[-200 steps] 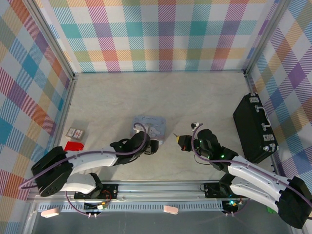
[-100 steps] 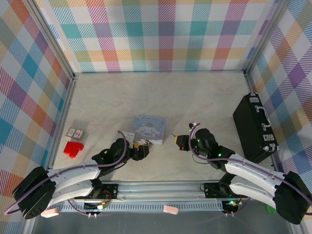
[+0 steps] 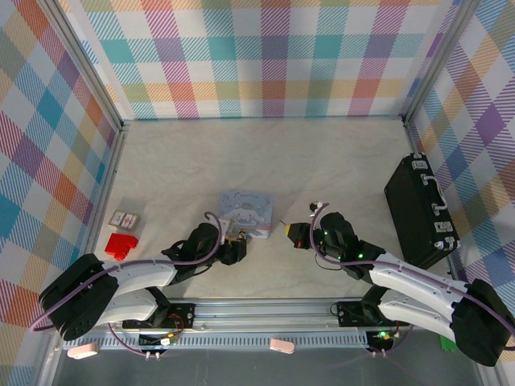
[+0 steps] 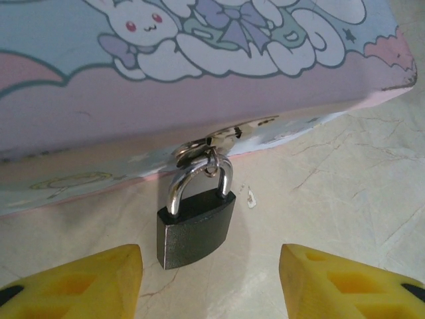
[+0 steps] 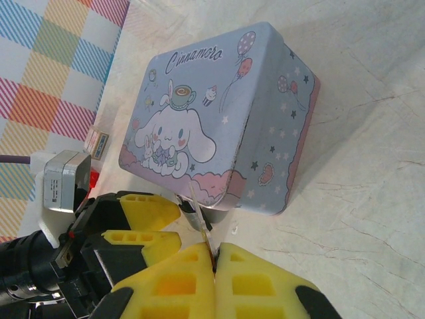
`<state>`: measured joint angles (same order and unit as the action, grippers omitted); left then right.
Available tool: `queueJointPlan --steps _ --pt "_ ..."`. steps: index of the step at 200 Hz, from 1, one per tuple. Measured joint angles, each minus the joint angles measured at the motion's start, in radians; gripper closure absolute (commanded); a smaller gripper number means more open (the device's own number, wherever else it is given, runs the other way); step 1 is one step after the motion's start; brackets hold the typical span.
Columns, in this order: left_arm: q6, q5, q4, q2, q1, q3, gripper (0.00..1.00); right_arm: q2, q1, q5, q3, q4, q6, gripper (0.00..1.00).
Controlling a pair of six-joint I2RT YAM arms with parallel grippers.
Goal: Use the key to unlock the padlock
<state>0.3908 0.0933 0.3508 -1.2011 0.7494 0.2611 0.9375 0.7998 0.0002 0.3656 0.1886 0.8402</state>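
- While the padlock [image 4: 196,229] is hanging off the tin [image 4: 199,93], our left pincer [image 4: 209,269] is gaping before it.
- We are clamping the key [image 5: 201,226] in our right pincer [image 5: 214,252].

Table [image 3: 322,161]: pale, marbled top.
Tin [image 3: 248,211]: centre, near side.
Padlock [image 4: 196,226]: on the table at the tin's front.
Black case [image 3: 418,213]: right.
Red block [image 3: 121,244], small box [image 3: 125,218]: left edge.

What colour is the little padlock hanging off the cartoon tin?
The padlock has a blackish body and a shiny silver shackle; clearest in the left wrist view.
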Motion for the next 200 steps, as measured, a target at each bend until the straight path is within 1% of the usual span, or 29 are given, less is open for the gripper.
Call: queueJointPlan --steps 28,71,130,200 --pt "-0.007 0.0 0.012 -0.032 -0.016 0.011 0.51 0.019 0.0 0.0 0.0 0.014 0.01 1.0" --pt "-0.007 0.012 0.078 -0.108 -0.037 0.034 0.55 0.048 0.006 0.0 -0.002 0.052 0.013 1.0" --pt "-0.008 0.042 0.141 -0.2 -0.039 0.05 0.6 0.056 0.013 0.0 -0.004 0.065 0.013 1.0" --pt "0.0 0.053 0.217 -0.259 -0.045 0.055 0.77 0.056 0.013 0.0 -0.005 0.065 0.013 1.0"
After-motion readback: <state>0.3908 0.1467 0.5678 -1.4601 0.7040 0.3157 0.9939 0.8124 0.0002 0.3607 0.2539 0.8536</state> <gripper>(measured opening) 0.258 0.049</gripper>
